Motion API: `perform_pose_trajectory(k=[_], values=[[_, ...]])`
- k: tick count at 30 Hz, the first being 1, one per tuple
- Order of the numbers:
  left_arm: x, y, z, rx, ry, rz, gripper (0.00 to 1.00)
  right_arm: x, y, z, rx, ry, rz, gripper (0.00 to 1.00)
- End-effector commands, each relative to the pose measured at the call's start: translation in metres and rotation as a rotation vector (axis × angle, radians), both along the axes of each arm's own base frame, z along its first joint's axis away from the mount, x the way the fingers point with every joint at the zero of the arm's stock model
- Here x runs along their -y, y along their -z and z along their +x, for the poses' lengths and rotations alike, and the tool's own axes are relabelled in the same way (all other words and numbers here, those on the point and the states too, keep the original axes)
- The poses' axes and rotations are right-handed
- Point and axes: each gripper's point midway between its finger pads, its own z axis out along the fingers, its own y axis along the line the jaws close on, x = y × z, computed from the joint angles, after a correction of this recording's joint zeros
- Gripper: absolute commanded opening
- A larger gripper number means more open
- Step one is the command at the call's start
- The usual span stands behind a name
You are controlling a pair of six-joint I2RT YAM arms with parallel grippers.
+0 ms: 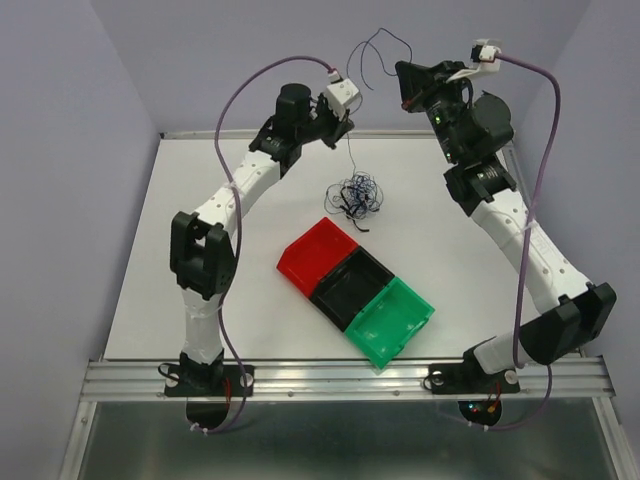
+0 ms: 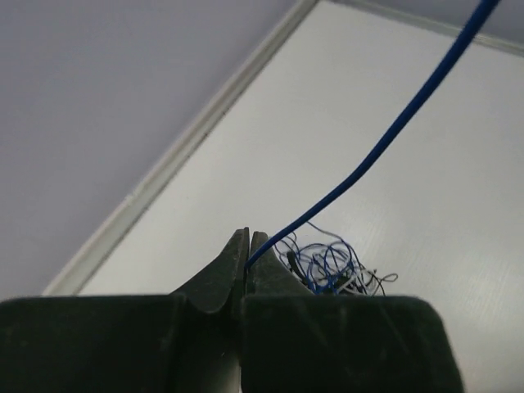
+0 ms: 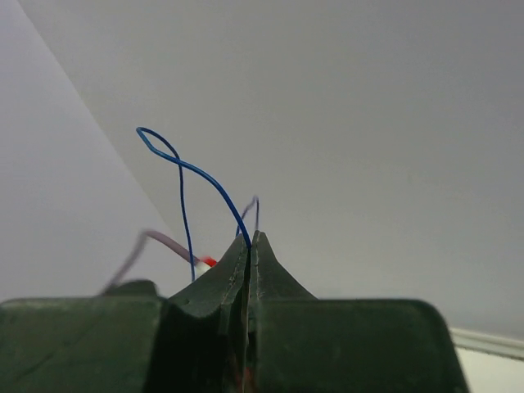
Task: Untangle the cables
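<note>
Blue thread-thin wire rises stiffly from the clenched left gripper, while the right gripper, likewise pinched shut, nips a springy blue strand that loops free. Most of the job looks undone: the cables lie in a wiry black, white and blue knot just beyond the glossy red, black and green bins.

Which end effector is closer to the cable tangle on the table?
Left. The left end effector is just beyond the tangle, pinching a blue cable; the right end effector is farther back and right.
</note>
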Motion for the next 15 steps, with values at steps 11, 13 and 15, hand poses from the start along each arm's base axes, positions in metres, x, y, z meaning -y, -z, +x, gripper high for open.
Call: perform_pose_trajectory(k=[11,13,15], values=[[-0.103,-0.335,-0.105,0.71,-0.23,-0.164,0.0,-0.01,0.118,0.009,-0.116,-0.095,-0.076,0.01],[-0.12,-0.367,-0.138,0.827,-0.26,-0.211,0.0,-0.024,0.134,0.013,-0.135,-0.157,-0.112,0.01],[-0.127,-0.369,-0.146,0.898,-0.28,-0.209,0.0,-0.047,0.137,0.004,-0.084,-0.29,-0.19,0.02]])
